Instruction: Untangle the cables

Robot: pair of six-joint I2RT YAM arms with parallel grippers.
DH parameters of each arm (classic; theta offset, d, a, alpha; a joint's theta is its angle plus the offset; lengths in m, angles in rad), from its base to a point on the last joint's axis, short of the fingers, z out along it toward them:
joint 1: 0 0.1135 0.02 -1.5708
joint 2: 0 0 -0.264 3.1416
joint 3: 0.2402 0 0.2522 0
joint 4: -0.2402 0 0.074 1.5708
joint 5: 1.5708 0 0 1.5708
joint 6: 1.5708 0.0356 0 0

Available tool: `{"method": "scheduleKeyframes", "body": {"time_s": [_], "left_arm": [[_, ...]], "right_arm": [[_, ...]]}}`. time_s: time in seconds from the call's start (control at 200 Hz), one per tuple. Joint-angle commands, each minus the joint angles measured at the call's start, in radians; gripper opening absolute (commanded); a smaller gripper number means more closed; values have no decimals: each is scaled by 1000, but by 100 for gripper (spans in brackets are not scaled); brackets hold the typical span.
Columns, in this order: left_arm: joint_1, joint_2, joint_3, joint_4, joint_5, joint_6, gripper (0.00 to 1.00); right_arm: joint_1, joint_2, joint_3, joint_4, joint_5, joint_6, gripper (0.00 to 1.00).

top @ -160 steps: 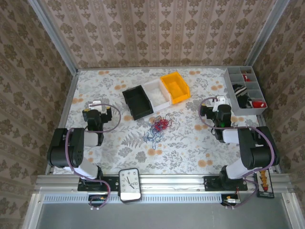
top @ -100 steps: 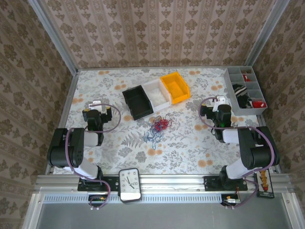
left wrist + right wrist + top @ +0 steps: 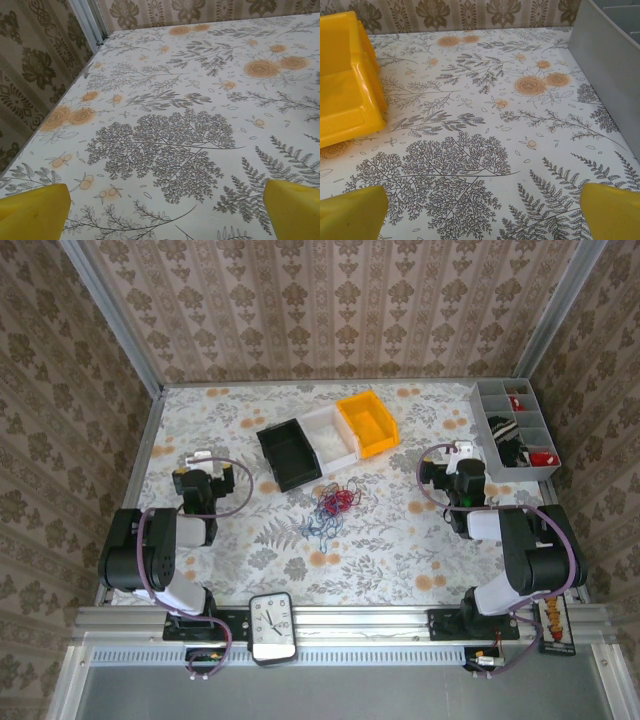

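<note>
The cables (image 3: 332,508) lie in one loose tangle of red, blue and black loops on the flowered counter (image 3: 400,550), just off the near right corner of the black bin (image 3: 291,453); the red loops sit closest to that bin, the blue strands trail further toward the arm bases, and thin black wire runs along the far right edge of the heap; whether any strand touches the black bin cannot be told. A white bin (image 3: 330,435) stands directly against the black bin's right side, and a yellow bin (image 3: 367,422) stands just beyond the white one. A grey compartment tray (image 3: 520,430) sits well to the right of the black bin, at the counter's edge; a small clock (image 3: 272,626) rests on the rail nearer the camera than the black bin.

The left end effector (image 3: 200,462) is low over the counter well to the left of the black bin; in its wrist view the left end effector (image 3: 162,215) has its yellow fingers (image 3: 32,207) spread wide with nothing between them but bare counter. The right end effector (image 3: 461,454) is well to the right of the black bin, near the grey tray; seen from its wrist, the right end effector (image 3: 481,212) is likewise spread wide and holds nothing, with the yellow bin (image 3: 345,80) at far left and the tray's wall (image 3: 605,65) at right.
</note>
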Motion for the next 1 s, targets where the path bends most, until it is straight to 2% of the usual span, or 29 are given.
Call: {"method": "scheduleKeyframes", "body": {"time_s": [0.0,0.23,0.3,0.355,0.41,0.445,0.485,0.52,0.605,0.705,0.76,0.87,0.925,0.995], "left_arm": [[10,3,19,15,8,-2,100],[8,-2,27,1,17,8,100],[-27,-61,69,-121,-15,46,100],[-87,-119,138,-275,-128,84,100],[-163,-160,204,-379,-251,114,100],[-206,-181,237,-442,-278,125,100],[-264,-198,265,-483,-298,135,100],[-314,-205,278,-482,-350,127,100],[-423,-209,314,-512,-482,-23,100],[-500,-192,459,-847,-488,-345,100],[-525,-173,511,-962,-445,-504,100],[-569,-157,528,-1013,-340,-695,100],[-574,-161,506,-998,-293,-754,99],[-576,-174,487,-1022,-277,-831,93]], "right_arm": [[-2,4,-7,31,-9,-14,100],[-3,4,-4,24,-15,-11,100],[-3,-19,13,-15,-5,-8,100],[-3,-79,86,-196,-14,-13,99],[-2,-126,227,-503,-13,9,85],[1,-126,309,-654,-6,45,76],[16,-127,360,-733,13,83,68],[41,-127,378,-755,35,108,66],[128,-156,412,-796,54,145,67],[265,-114,499,-915,65,173,70],[346,-89,538,-960,52,179,70],[453,-50,599,-1028,-30,251,69],[492,-39,611,-1047,-63,289,68],[529,-33,605,-1051,-107,345,67]]}}
